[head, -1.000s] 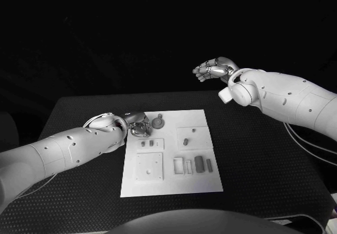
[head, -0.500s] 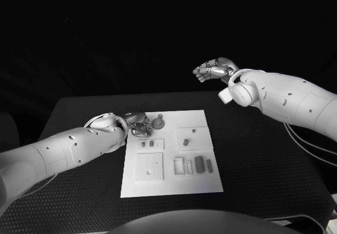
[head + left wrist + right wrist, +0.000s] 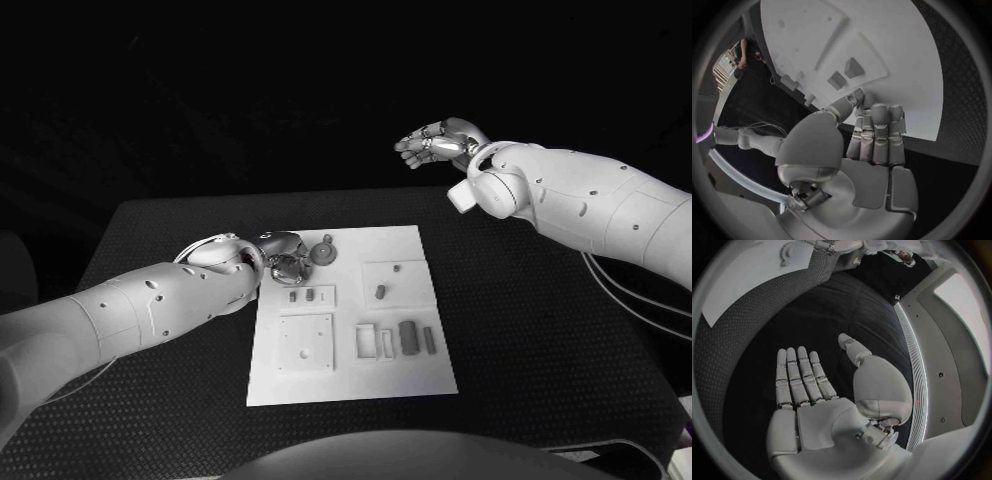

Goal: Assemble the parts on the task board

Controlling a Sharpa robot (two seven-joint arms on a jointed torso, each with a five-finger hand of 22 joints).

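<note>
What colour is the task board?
White; the task board shows best in the head view, against the black table.

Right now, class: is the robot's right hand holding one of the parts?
No. In the right wrist view the right hand lies flat with its fingers straight and nothing in its palm.

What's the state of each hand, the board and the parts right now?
Left hand: at the board's far left corner, fingers curled, thumb against the index finger, holding nothing visible.
Right hand: raised beyond the table, away from the board, fingers extended, empty.
Board: flat on the table.
Round part: lying near the board's far edge, beside the left hand.
Bar part: lying flat at the board's right side.
</note>
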